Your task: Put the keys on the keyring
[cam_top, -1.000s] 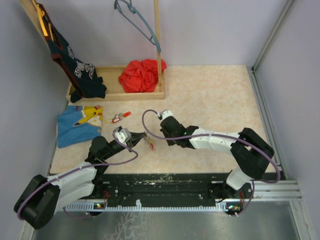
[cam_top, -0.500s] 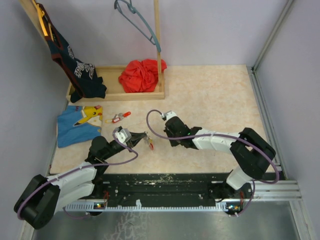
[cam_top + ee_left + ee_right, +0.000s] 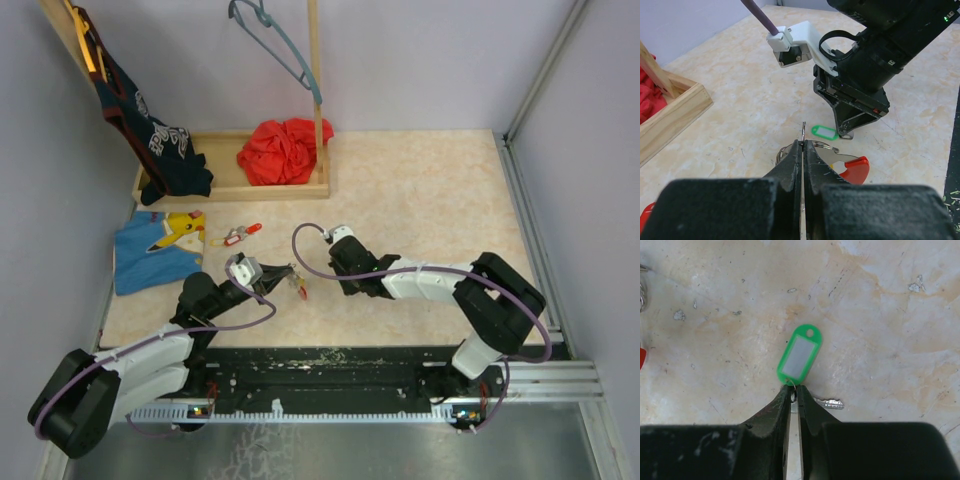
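The right pincer [image 3: 794, 392] is slightly open at the near end of the green key tag [image 3: 800, 355], which points straight ahead. The left pincer [image 3: 803, 146] pinches the keyring [image 3: 826, 145].

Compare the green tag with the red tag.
The green tag lies flat on the table, with the right gripper slightly open at one end; the red tag sits beside the left gripper, which pinches the keyring. Green has a pale label window; red's visible part is plain. Both are plastic tags.
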You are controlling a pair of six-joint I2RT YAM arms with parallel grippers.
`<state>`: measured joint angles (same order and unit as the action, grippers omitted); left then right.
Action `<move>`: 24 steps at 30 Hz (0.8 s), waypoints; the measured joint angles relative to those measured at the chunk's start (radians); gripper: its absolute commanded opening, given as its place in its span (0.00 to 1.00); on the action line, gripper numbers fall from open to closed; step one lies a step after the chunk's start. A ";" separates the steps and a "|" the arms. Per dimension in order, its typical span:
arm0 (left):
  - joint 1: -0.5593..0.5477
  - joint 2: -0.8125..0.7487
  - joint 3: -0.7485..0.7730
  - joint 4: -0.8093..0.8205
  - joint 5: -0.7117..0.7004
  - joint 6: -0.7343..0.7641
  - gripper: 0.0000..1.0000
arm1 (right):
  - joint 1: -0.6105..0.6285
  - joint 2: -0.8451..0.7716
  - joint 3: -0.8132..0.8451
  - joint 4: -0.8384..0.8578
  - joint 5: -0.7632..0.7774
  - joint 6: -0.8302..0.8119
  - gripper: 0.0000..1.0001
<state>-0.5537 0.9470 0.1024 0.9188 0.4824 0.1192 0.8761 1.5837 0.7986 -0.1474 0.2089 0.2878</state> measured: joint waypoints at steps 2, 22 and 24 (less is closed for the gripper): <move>0.000 0.000 0.000 0.000 0.000 0.000 0.00 | 0.000 0.000 0.000 -0.006 0.001 0.000 0.12; 0.000 0.000 0.000 -0.001 0.002 0.000 0.00 | 0.001 -0.007 0.015 -0.048 -0.016 -0.011 0.00; 0.000 0.000 0.000 -0.002 0.005 0.000 0.00 | 0.001 -0.021 0.015 -0.055 -0.027 -0.034 0.00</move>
<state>-0.5537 0.9466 0.1024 0.9169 0.4873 0.1196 0.8768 1.5631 0.8135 -0.2028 0.1818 0.2535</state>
